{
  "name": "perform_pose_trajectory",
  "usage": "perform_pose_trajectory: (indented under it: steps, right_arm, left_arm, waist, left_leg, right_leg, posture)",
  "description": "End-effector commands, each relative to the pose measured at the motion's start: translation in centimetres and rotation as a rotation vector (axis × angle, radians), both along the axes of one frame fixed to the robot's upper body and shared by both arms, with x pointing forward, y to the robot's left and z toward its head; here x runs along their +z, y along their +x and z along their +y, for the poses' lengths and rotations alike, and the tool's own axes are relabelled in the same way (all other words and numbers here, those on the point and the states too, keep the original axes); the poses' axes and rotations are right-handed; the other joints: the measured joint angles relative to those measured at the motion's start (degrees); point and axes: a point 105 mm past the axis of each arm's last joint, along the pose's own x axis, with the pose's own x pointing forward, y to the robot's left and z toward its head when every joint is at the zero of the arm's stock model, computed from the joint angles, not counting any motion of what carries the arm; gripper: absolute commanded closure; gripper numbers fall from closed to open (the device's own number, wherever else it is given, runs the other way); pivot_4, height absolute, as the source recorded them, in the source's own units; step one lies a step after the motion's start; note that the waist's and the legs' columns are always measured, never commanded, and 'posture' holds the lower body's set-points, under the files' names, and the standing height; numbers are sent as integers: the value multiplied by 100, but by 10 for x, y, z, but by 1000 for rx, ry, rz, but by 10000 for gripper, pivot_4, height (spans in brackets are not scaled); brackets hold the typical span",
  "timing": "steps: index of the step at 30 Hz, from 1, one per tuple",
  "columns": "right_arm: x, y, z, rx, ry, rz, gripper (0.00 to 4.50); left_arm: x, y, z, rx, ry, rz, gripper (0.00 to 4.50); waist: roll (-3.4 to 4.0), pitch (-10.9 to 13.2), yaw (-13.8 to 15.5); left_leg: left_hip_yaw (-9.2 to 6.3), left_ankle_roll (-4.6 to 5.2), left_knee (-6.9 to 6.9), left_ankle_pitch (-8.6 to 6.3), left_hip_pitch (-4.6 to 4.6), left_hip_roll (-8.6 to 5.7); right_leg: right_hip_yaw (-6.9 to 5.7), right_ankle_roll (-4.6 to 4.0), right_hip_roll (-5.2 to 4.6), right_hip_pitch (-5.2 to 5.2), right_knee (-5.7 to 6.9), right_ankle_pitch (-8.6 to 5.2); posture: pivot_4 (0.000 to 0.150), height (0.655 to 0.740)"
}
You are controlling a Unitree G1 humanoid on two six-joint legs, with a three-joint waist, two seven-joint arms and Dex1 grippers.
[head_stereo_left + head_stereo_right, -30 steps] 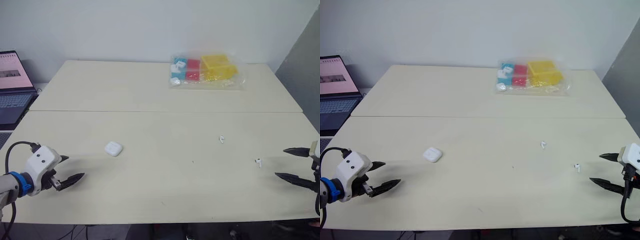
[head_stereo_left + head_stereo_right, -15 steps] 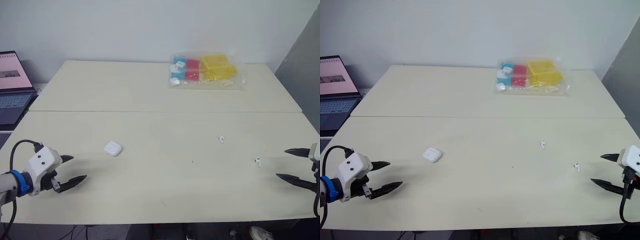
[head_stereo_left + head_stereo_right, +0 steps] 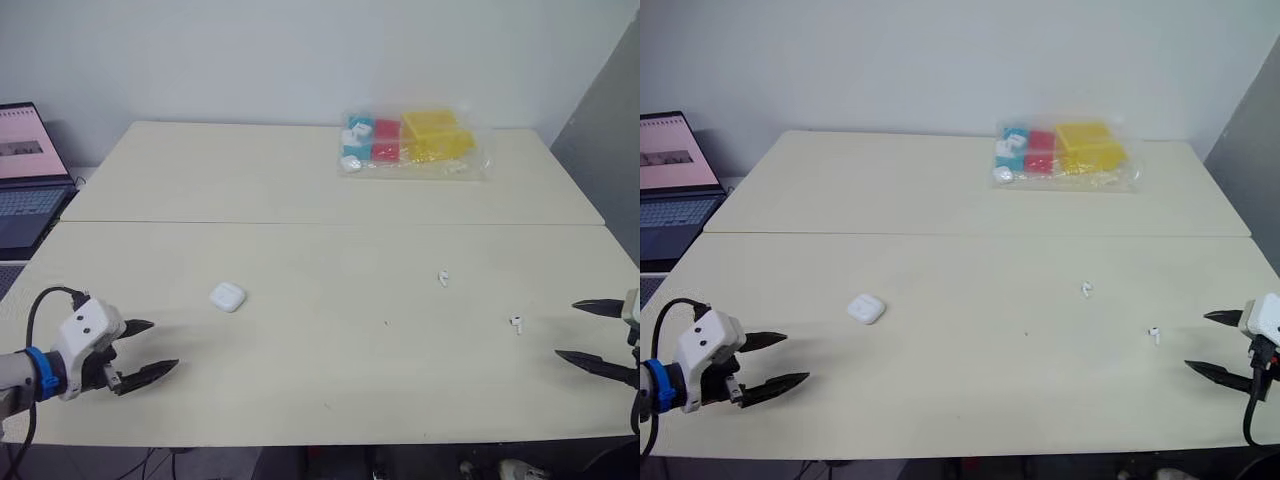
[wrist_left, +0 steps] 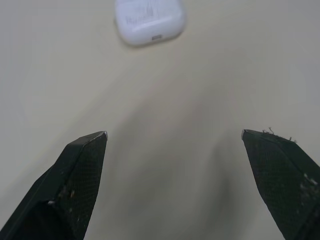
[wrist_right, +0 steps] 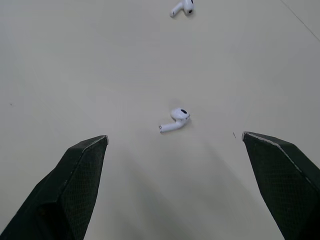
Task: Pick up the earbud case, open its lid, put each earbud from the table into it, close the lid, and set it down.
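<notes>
The case (image 3: 227, 297), toward the table's (image 3: 320, 180) front-left corner, looks light, hard, probably slippery: pinch its narrow sides. Your left gripper (image 3: 165, 345) and right gripper (image 3: 567, 328) gape wide, empty.

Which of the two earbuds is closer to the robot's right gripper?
The earbud nearer the front edge of the table, just off the open right gripper; the other earbud lies farther back, toward the middle.
</notes>
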Motion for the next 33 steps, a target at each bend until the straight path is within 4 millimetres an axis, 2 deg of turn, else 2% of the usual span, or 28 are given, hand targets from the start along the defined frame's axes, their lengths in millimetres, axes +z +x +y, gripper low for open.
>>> perform_pose_trajectory:
  steps: [1,4,8,10,15,17,20,23,28,33]
  right_arm:
    - [17,3,19,74,16,-27,0]
    - [25,6,35,113,34,-48,0]
    - [45,10,77,231,94,-73,0]
    - [49,10,90,265,108,-65,0]
    - [50,8,110,343,95,-32,0]
    - [55,7,125,394,121,-51,0]
    - [61,6,142,452,170,-50,0]
    - [61,6,148,473,180,-44,0]
    - [61,8,149,482,172,-48,0]
    - [62,9,148,485,172,-49,0]
  left_arm:
    - [12,11,-11,35,-44,-65,240]
    - [7,16,-20,84,-62,-62,240]
    - [3,25,-42,102,-116,-62,240]
    - [4,32,-47,110,-127,-64,240]
    - [-8,46,-56,117,-106,-46,240]
    - [-11,50,-59,103,-101,-49,240]
    - [-11,58,-56,106,-89,-62,240]
    - [-11,62,-53,100,-85,-59,240]
    - [-14,66,-53,57,-94,-32,240]
    - [-10,70,-45,36,-62,-46,240]
  waist:
    - [0,0,-1]
    - [0,0,1]
    - [0,1,-10]
    - [-3,1,0]
    - [-9,-3,33]
    - [-9,-3,20]
    - [-9,-2,11]
    - [-10,-3,11]
    - [-10,-3,12]
    - [-10,-3,13]
  left_leg:
    - [0,0,1,0,0,0]
    - [-1,0,2,0,3,-2]
    - [-5,0,2,0,6,-1]
    - [-5,1,7,0,4,-2]
    - [-10,1,8,1,0,-6]
    - [-7,1,7,1,-7,-4]
    - [-8,1,9,1,-9,-6]
    - [-12,1,9,1,-9,-5]
    - [-8,1,9,1,-11,-5]
    - [-9,1,9,1,-12,-4]
  right_leg:
    - [0,0,0,0,3,0]
    - [1,1,0,1,9,0]
    - [9,36,2,1,11,21]
    - [5,38,3,1,14,22]
    - [2,36,13,4,12,22]
    - [5,37,13,1,7,22]
    - [6,40,13,-2,9,22]
    - [1,39,16,-1,10,22]
    - [4,40,16,-4,10,22]
    - [3,40,15,-3,10,22]
  posture:
    - [1500,7359]
    - [1500,7359]
    - [1500,7359]
    - [1500,7359]
    - [1500,7359]
    - [1500,7359]
    - [1500,7359]
    - [1500,7359]
    - [1500,7359]
    - [1500,7359]
